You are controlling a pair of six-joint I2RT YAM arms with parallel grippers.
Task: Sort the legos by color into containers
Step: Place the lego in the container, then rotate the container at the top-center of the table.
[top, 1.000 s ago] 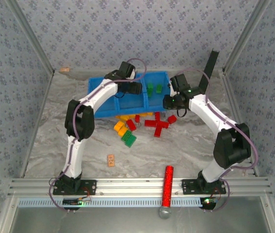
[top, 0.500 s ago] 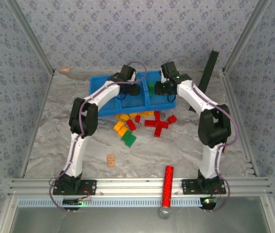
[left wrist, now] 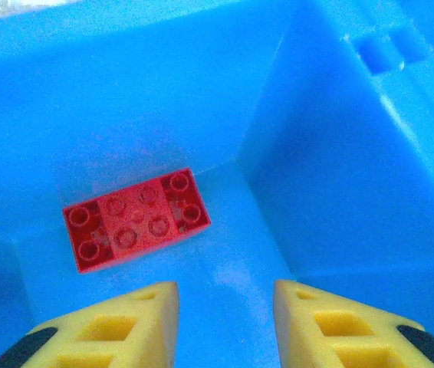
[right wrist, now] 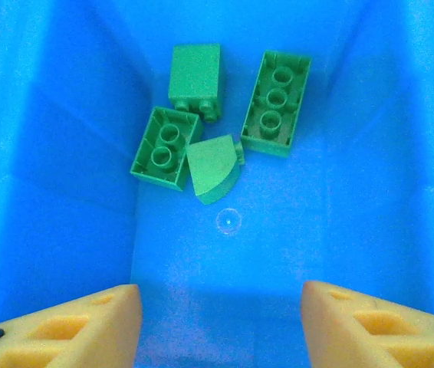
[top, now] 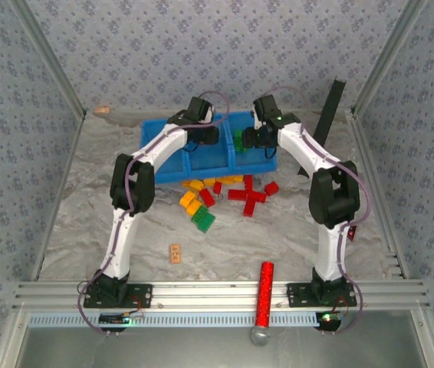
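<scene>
Left pincer point(left wrist: 225, 300) and right pincer point(right wrist: 221, 303), parted and empty, hang over the containers point(top: 156, 161); we find loose legos point(top: 249, 195) just nearward.

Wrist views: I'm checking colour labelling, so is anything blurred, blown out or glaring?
Left wrist view: the red brick looks soft and hazy, the blue bin wall oversaturated, the top-left corner blown white. Right wrist view: the green bricks are sharper, with one small round glare spot on the bin floor.
</scene>
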